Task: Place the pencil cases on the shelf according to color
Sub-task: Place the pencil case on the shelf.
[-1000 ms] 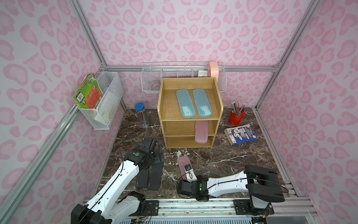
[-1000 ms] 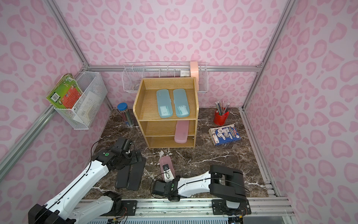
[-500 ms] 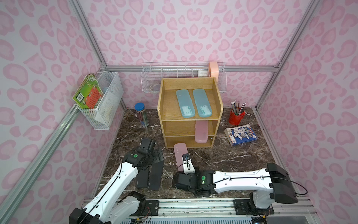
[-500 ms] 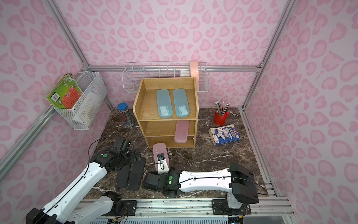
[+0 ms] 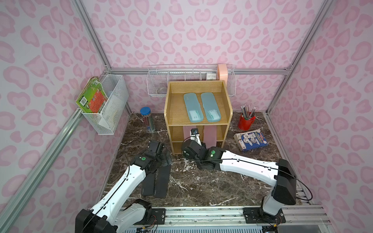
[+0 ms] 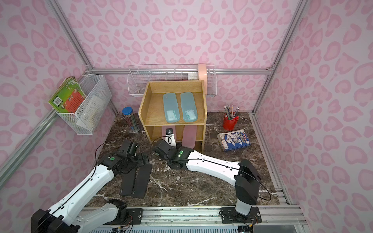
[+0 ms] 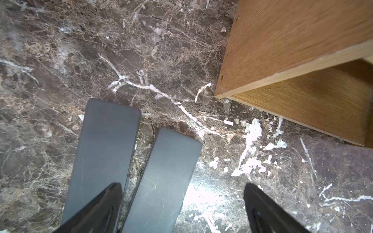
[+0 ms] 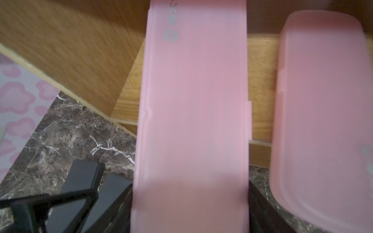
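My right gripper [image 8: 189, 201] is shut on a pink pencil case [image 8: 191, 100], gripping its near end. The case's far end reaches into the middle tier of the wooden shelf [image 5: 167, 113], left of a second pink case [image 5: 210, 135] that sticks out over the front edge. In both top views two light blue cases [image 5: 192, 107] [image 5: 210, 107] lie side by side on the top tier. Two black cases [image 7: 103, 151] [image 7: 161, 177] lie on the marble table, left of the shelf's front. My left gripper [image 7: 181, 184] hovers open over their far ends, holding nothing.
A red cup of pencils [image 5: 246, 122] and a blue booklet box [image 5: 251, 139] sit right of the shelf. A blue-lidded pencil tube [image 5: 147, 119] stands to its left. White wire baskets hang on the left wall [image 5: 105, 102] and back wall [image 5: 189, 82].
My right arm has carried the pink case from the table's front up to the shelf and pushed its far end into the middle tier. The left arm has barely moved.
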Motion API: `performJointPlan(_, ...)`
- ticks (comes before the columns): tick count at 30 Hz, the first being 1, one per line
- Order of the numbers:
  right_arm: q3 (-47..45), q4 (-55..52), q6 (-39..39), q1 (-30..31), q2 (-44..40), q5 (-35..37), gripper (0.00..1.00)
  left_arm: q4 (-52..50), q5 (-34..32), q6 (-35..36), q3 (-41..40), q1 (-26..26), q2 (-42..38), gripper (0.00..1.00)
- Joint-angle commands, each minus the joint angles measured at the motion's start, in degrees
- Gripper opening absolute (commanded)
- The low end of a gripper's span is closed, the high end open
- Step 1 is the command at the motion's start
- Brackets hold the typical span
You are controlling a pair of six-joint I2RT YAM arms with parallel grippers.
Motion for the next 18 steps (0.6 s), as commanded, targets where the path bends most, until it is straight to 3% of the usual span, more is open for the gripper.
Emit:
performJointPlan(1,4.6,-0.36,-2.2,-1.22,3.63,-2.27,0.8,1.27,1.31,-0.09,0.31,0.06,0.43,0.99)
performJointPlan(8,9.38,-5.22,-0.53,-1.11,6.1,-4.05,0.91,1.19,1.93,0.68,0.92,0.12,0.99,0.99)
performJointPlan(18,2.83,-2.71,-0.11,2.81,-1.52,-2.16,0.94,0.31,0.64,1.56,1.31,0.31,0.34,0.99)
